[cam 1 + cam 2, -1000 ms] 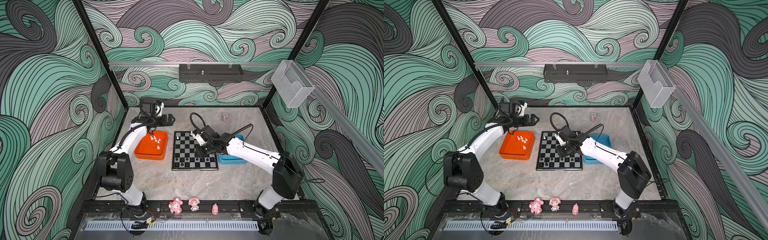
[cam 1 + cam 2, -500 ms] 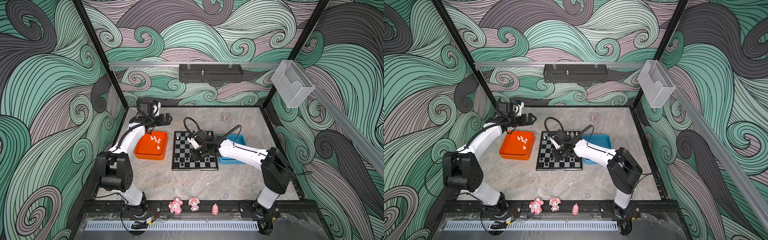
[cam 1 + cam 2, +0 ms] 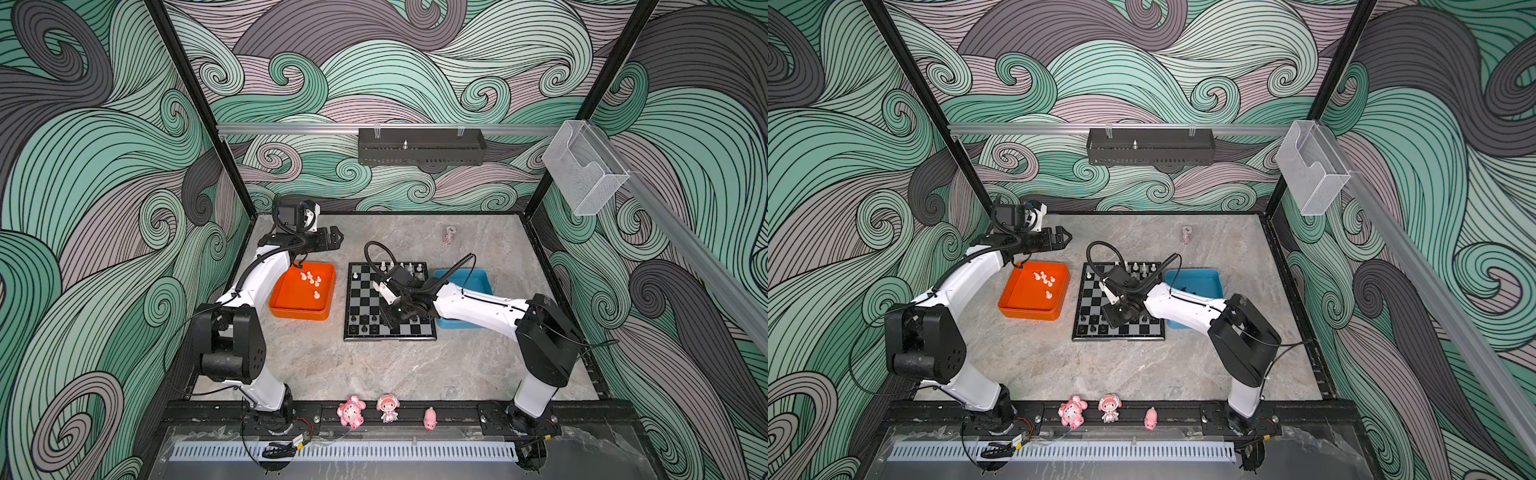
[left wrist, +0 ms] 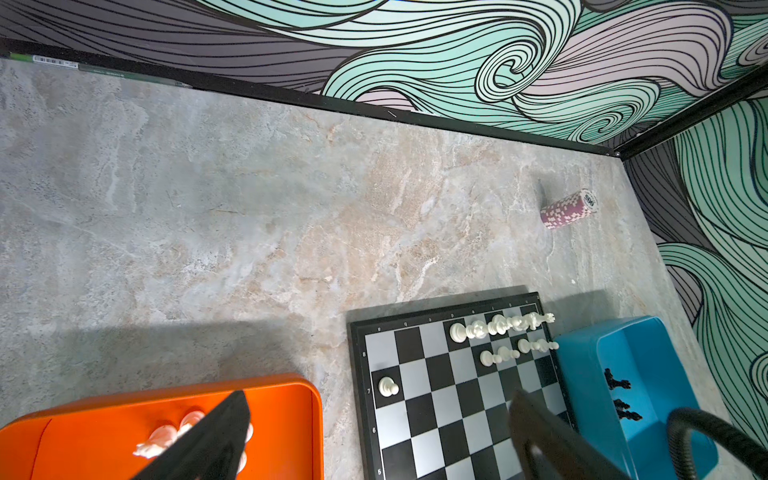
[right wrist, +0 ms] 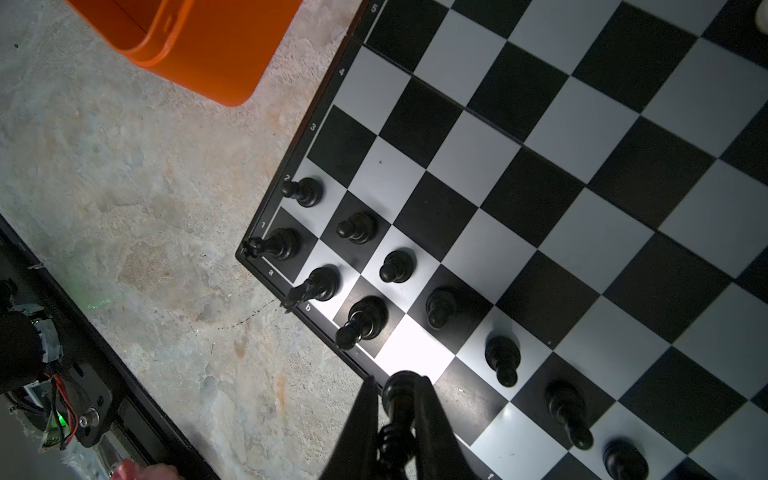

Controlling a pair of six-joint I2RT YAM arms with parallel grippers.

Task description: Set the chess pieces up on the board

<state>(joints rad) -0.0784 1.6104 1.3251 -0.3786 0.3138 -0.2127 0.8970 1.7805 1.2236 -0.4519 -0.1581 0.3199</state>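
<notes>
Two end effectors: the left end effector stands wide and empty; the right end effector is pinched narrow on the held piece, a black chessman whose rank I cannot tell.
Board: flat on the counter, with the orange tray at its 9 o'clock and the blue tray at its 3 o'clock.
Black pieces: along the board's 6 o'clock edge. The back rank is filled for three squares from the corner, with a run of pawns in front. More black men lie in the blue tray.
White pieces: bunched at the board's 12 o'clock edge toward the 3 o'clock corner, with one lone pawn on the 9 o'clock side. Several more lie in the orange tray.
Held piece, place: upright between the fingers, low over the 6 o'clock rim, just beside the bare bright square fourth from the corner. Whether it touches the board I cannot tell.
Left end effector, place: at the board's 10 o'clock, over the counter by the orange tray's 12 o'clock wall.
Step in hand: most likely placing a black back-rank man.
Next move calls for: centring the base over that bare square, lowering it straight, then parting the fingers only a little, since the pawn and bishop stand close.
Progress: partial; both trays hold unplaced men.
</notes>
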